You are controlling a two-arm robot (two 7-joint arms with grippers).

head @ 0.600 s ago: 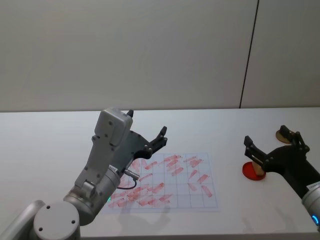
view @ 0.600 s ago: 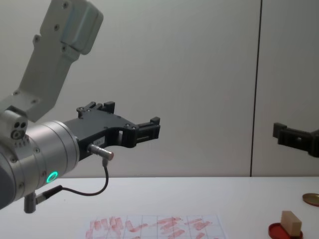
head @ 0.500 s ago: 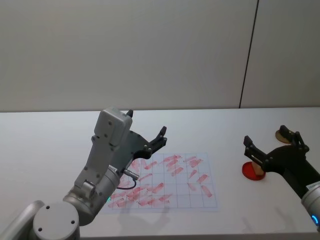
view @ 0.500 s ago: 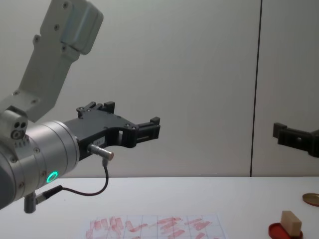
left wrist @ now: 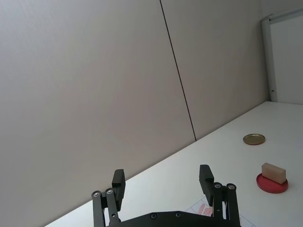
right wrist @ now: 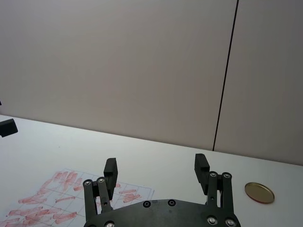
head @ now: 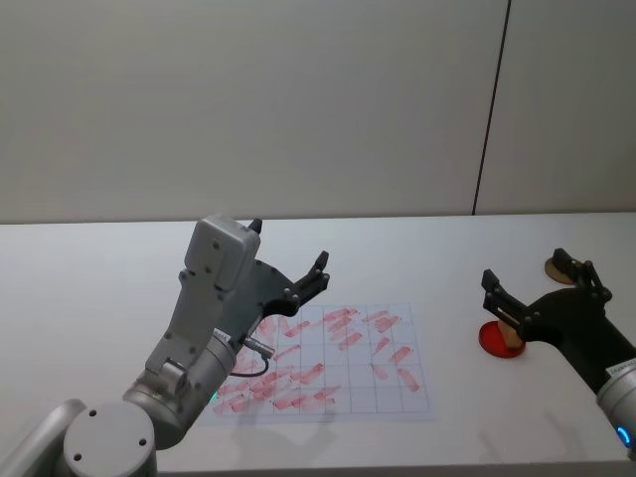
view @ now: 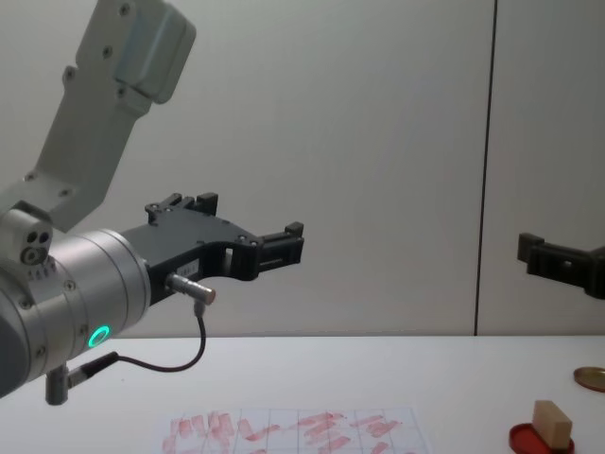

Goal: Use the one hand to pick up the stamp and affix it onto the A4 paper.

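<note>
Head view: the right gripper [head: 524, 267] hovers over the table's [head: 89, 298] right side with its fingers spread apart and nothing between them. The wooden stamp [head: 510, 335] stands on the red ink pad [head: 490, 339] just under its left finger, and a gold-brown disc [head: 549, 266] lies by its other fingertip. The A4 paper [head: 343, 373], covered in red smudges, lies well off to its left beneath the raised left gripper [head: 289, 243], which is also spread.

Left wrist view: the stamp [left wrist: 274, 172] sits tilted on the pad [left wrist: 272, 185], far beyond the parted fingers.

Right wrist view: paper [right wrist: 71, 198] and disc [right wrist: 259, 192] lie ahead of the claw.

Chest view: the stamp [view: 553, 423] sits well below the right gripper [view: 558, 260].
</note>
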